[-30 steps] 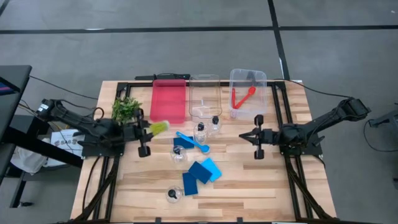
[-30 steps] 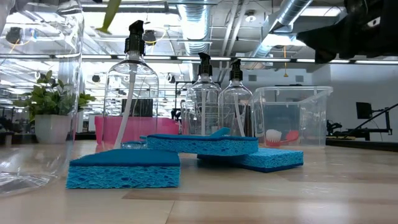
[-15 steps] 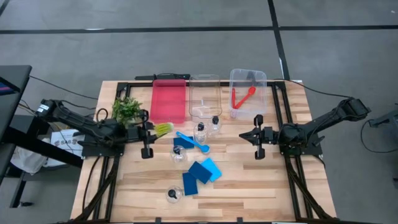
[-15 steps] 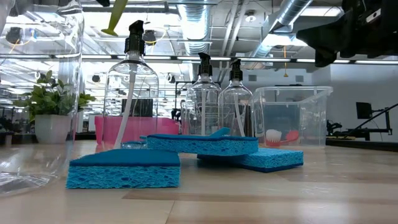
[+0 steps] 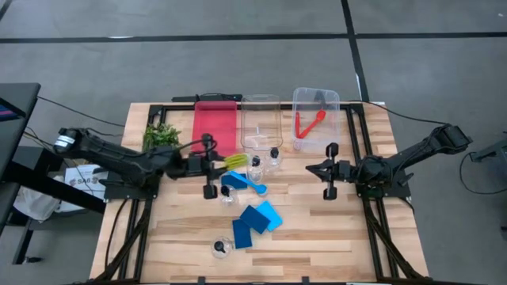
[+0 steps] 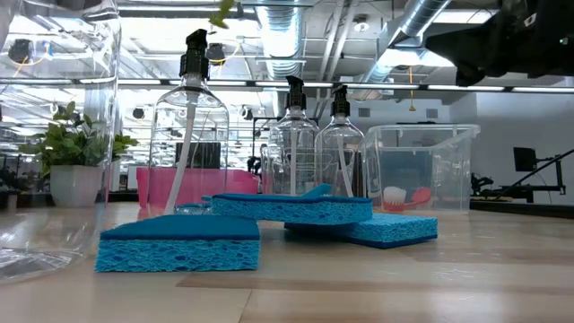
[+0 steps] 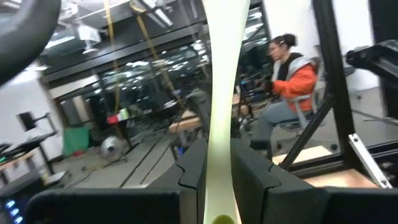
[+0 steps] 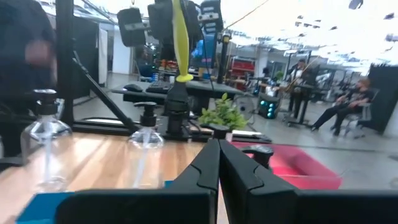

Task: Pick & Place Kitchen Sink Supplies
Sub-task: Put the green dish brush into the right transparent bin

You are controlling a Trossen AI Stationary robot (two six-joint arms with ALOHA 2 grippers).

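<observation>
My left gripper hovers over the table's middle, shut on the yellow-green brush, whose far end shows high up in the low view. A blue brush lies on the table beside several clear black-capped bottles. Blue sponges lie flat nearer the near edge, and one more bottle stands nearer still. A red brush lies inside a clear bin. My right gripper waits shut at the table's right, touching nothing. My left gripper pinches the yellow-green brush's handle between its two fingers. The handle runs along the fingers and sticks out past their tips toward the table's right. The brush is lifted clear of the table.
A red tray, an open clear bin and the clear bin with the red brush stand along the far edge. A leafy plant stands left of the tray. People sit in the room beyond.
My left gripper has moved toward the table's right, carrying the yellow-green brush from beside the plant to over the bottles and blue brush. It has kept its hold.
</observation>
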